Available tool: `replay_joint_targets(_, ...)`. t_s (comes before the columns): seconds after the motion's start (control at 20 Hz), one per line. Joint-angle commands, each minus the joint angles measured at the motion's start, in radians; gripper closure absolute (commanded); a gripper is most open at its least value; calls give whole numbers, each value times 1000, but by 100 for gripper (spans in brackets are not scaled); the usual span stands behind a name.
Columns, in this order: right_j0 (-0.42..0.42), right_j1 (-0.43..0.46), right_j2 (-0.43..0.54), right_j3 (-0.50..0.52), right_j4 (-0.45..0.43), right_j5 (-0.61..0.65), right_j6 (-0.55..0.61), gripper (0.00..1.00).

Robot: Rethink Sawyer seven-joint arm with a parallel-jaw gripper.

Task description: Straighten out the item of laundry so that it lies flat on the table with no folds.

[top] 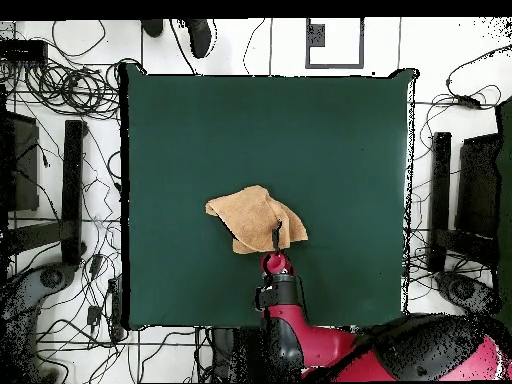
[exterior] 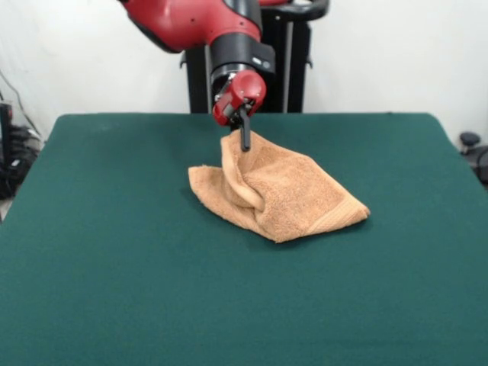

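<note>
— Green felt covers the whole table (exterior: 91, 252), and the towel (exterior: 282, 194) sits crumpled near the middle of the frame?

— Yes, folded over itself. It looks soft, light and limp, so I'd judge a corner or hem the best hold.

— And the arm?

— It reaches down from the upper middle, gripper (exterior: 244, 139) pointing downward, pinched on the towel's raised upper corner.
</note>
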Motion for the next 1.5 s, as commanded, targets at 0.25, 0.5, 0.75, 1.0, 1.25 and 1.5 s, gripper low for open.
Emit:
replay_joint_targets(0.25,43,-2,114,-138,3,89,164,0)
replay_joint_targets(0.5,38,-7,110,-131,-6,86,164,0)
replay_joint_targets(0.75,42,-17,109,-127,1,90,158,0)
replay_joint_targets(1.0,41,-6,107,-131,-5,78,159,0)
replay_joint_targets(1.25,42,3,108,-138,-10,79,161,0)
replay_joint_targets(1.5,48,8,106,-143,-14,72,154,0)
